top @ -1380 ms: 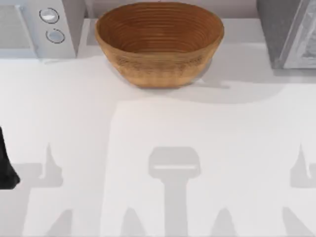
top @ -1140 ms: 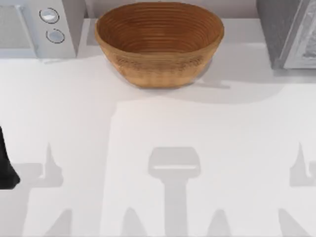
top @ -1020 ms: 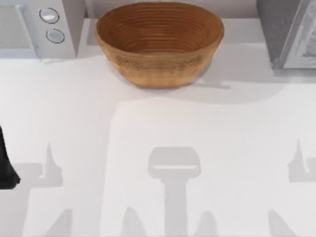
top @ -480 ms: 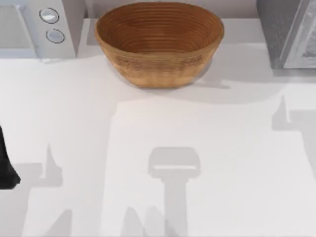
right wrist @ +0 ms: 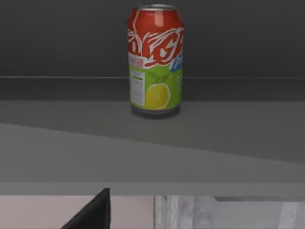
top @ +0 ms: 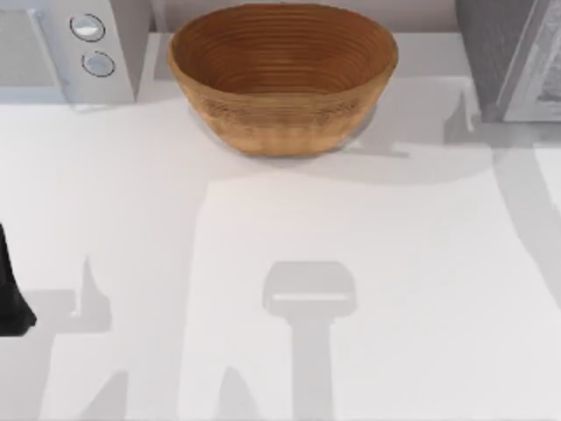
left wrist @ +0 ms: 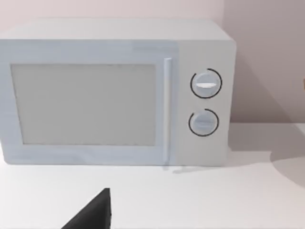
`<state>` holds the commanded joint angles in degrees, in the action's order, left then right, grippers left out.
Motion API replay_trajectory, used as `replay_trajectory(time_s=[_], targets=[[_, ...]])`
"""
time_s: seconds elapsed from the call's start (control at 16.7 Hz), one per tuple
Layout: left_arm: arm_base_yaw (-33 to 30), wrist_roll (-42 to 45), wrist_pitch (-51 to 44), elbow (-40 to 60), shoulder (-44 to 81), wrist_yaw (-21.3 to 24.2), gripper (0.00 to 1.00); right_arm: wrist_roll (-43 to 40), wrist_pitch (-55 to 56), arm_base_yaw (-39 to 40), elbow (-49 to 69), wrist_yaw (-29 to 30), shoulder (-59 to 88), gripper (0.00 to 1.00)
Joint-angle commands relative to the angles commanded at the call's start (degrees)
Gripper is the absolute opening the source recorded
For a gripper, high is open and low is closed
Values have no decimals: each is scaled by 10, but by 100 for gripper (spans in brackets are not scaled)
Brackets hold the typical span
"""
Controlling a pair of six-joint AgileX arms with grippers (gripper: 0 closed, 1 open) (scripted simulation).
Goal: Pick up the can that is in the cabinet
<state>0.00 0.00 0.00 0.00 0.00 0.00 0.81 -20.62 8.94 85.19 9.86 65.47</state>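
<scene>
Red-topped, green-bodied can (right wrist: 155, 59) stands upright on dark grey cabinet (right wrist: 200, 138) shelf, ahead of right tool (right wrist: 93, 214), apart from it. Left tool (left wrist: 93, 214) faces white microwave (left wrist: 114, 93), parked at table (top: 263, 263) left edge. Woven bowl (top: 282, 77) sits at table's far middle.

The can (right wrist: 155, 59) is looking glossy metal, the bowl (top: 282, 74) is showing rough woven ridges, the surface (top: 263, 228) is appearing smooth and matt.

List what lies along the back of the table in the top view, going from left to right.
Microwave → woven bowl → grey cabinet.
</scene>
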Motion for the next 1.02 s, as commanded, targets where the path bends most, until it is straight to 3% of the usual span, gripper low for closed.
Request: replay_trajectory(time_s=[0.36,1.02], targets=[[0,0,0,0,0,0,100,1,-32,16,143,14,103,100],[0,0,0,0,0,0,100,0,31,18,147,19,165,100]])
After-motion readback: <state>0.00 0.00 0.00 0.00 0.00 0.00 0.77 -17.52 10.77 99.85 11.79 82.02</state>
